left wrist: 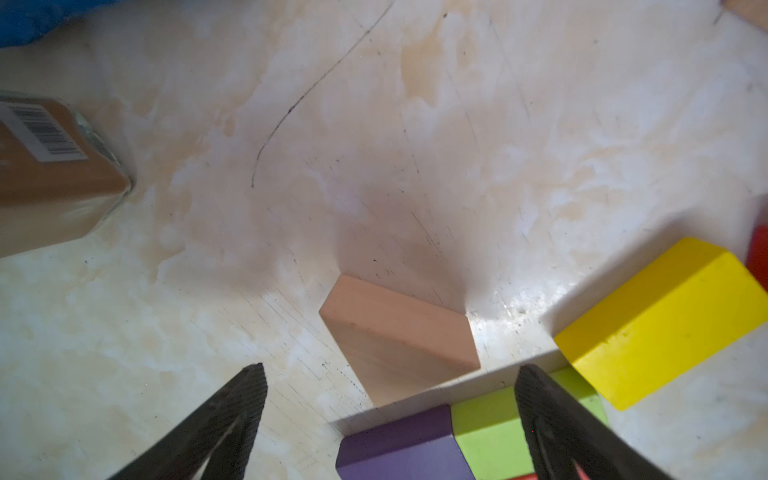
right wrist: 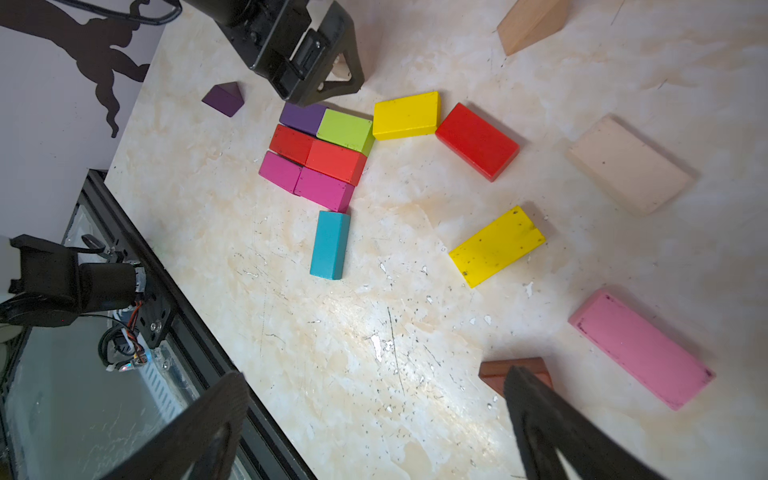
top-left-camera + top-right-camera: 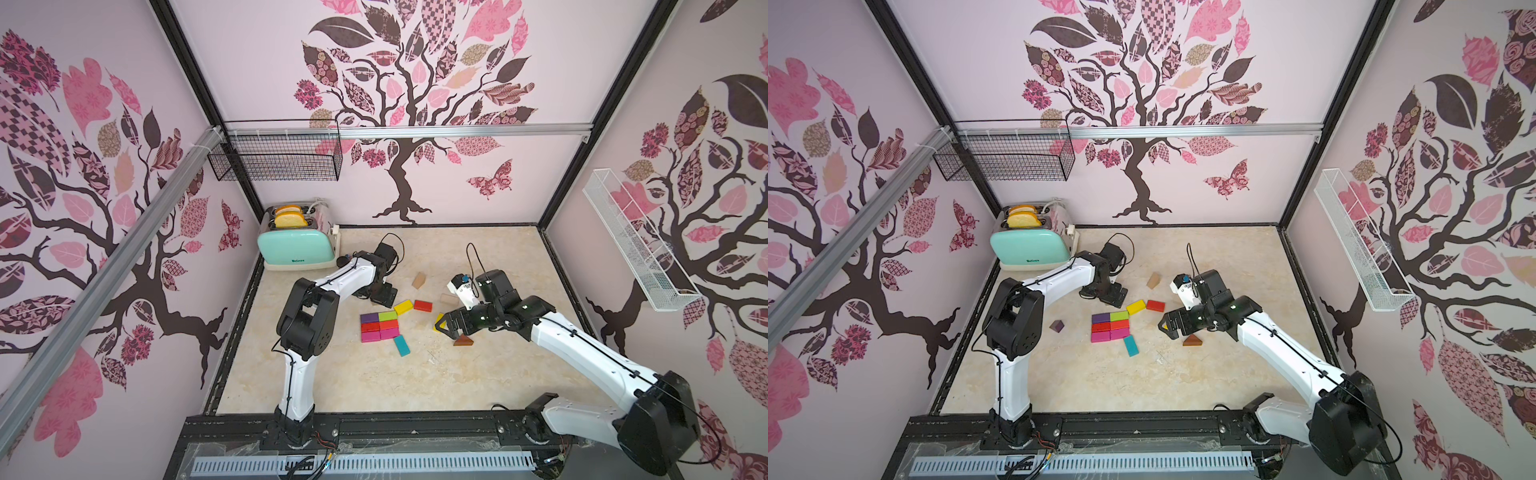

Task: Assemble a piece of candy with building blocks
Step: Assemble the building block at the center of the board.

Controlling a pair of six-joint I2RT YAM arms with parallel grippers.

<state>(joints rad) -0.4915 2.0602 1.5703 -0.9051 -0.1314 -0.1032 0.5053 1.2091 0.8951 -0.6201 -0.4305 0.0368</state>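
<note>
Six building blocks (image 3: 379,326) in purple, green, red and magenta lie packed in a flat grid mid-table. A teal block (image 3: 401,345) sits at its near edge, and a yellow (image 3: 403,306) and a red block (image 3: 422,306) at its far right. My left gripper (image 1: 390,372) hovers open over the purple block (image 1: 399,449) and green block (image 1: 486,436), with a tan block (image 1: 399,336) lying just ahead. My right gripper (image 2: 374,378) is open and empty above bare table, one finger beside a brown triangle (image 2: 494,368). A purple triangle (image 3: 1057,325) lies left of the grid.
Loose blocks lie right of the grid: yellow (image 2: 496,245), pink (image 2: 640,349), pale tan (image 2: 627,164), and a tan triangle (image 3: 419,280). A brown jar (image 1: 54,178) and a blue packet (image 1: 33,16) lie beyond the left gripper. A mint toaster (image 3: 297,245) stands back left.
</note>
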